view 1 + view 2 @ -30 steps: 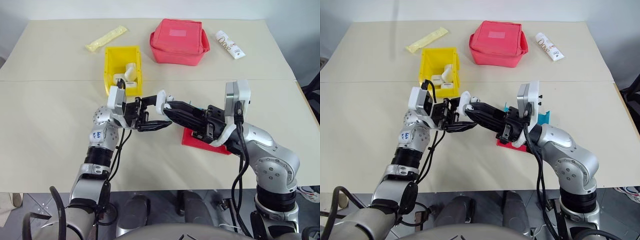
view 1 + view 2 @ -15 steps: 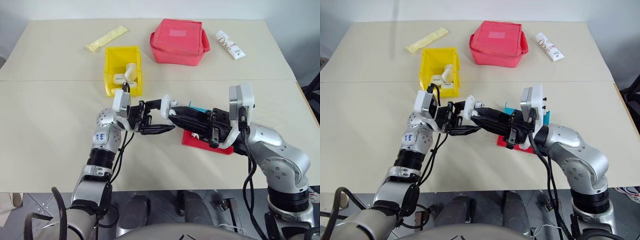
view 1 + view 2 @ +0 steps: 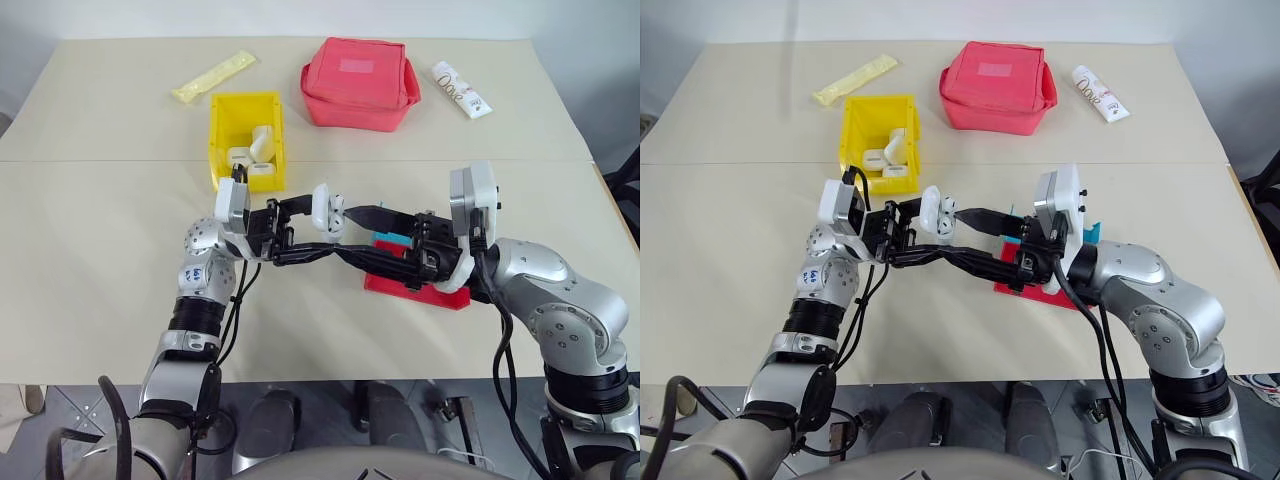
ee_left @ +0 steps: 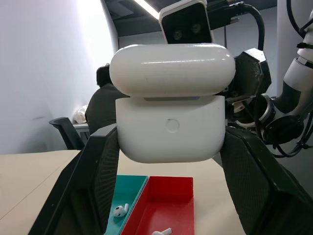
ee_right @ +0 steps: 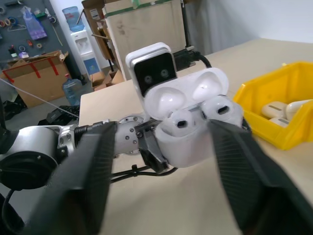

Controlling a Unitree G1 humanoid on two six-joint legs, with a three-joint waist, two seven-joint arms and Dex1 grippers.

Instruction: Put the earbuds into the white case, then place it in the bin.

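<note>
Beige counter [image 3: 100, 250] carries all the things, and above its middle the white case [image 3: 327, 210] is held in the air, clamped between the two black fingers of the left end effector [image 3: 318, 228]. Its lid stands open, and the right wrist view shows two earbuds in the case. The right end effector [image 3: 358, 238] points at the case from the right, with its fingers spread apart, one above and one below, holding nothing. Under the right arm a red tray [image 3: 415, 288] and a teal tray [image 4: 131, 205] lie side by side; one of the earbuds [image 4: 119, 211] is in the teal tray and another [image 4: 161, 231] in the red one. Behind the left arm stands the yellow bin [image 3: 245, 138], with some white cases inside. Farther back are a red pouch [image 3: 358, 82], a yellow packet [image 3: 212, 77] and a white tube [image 3: 460, 89].
</note>
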